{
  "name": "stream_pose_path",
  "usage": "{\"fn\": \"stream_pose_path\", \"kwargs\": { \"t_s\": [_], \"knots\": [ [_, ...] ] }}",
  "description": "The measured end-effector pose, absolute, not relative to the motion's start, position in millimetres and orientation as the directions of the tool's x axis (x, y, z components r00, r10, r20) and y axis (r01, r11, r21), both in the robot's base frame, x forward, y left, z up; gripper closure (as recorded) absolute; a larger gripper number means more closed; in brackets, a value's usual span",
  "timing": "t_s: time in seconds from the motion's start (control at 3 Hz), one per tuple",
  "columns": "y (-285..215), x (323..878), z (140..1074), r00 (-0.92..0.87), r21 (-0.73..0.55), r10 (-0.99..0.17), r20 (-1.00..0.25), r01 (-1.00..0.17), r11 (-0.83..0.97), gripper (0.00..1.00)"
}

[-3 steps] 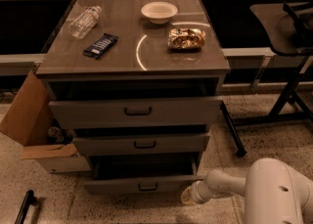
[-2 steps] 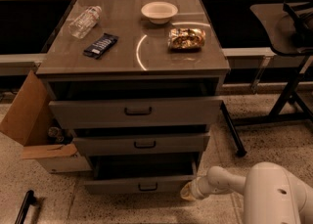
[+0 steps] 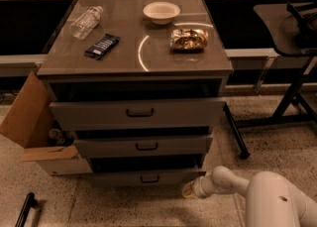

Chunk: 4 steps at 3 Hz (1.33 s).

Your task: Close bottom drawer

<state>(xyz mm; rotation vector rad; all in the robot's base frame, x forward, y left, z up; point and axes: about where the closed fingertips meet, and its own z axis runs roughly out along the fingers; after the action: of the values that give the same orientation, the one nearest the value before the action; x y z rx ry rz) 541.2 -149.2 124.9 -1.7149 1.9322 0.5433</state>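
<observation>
The grey cabinet has three drawers, all pulled out a little. The bottom drawer (image 3: 114, 179) is the lowest, with a low front panel and a small dark bar handle (image 3: 149, 178); it sticks out slightly past the middle drawer (image 3: 143, 146). My gripper (image 3: 190, 190) is at the end of the white arm (image 3: 228, 184). It is low near the floor, against the right end of the bottom drawer's front panel.
On the cabinet top lie a water bottle (image 3: 85, 22), a dark snack bar (image 3: 102, 45), a white bowl (image 3: 161, 12) and a shiny snack bag (image 3: 188, 39). An open cardboard box (image 3: 34, 122) stands at the left. A black table leg (image 3: 235, 134) stands at the right.
The bottom drawer's front has slid back toward the cabinet. My gripper has followed it inward at its right end.
</observation>
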Motion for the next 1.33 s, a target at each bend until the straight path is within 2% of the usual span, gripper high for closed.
{"fn": "stream_pose_path", "kwargs": {
  "t_s": [0.67,1.33],
  "knots": [
    [-158,599,133,-0.085,-0.105,-0.725,-0.684,-0.971,0.213,1.0],
    [-158,631,144,-0.073,-0.149,-0.703,-0.707,-0.957,0.249,1.0]
  ]
}}
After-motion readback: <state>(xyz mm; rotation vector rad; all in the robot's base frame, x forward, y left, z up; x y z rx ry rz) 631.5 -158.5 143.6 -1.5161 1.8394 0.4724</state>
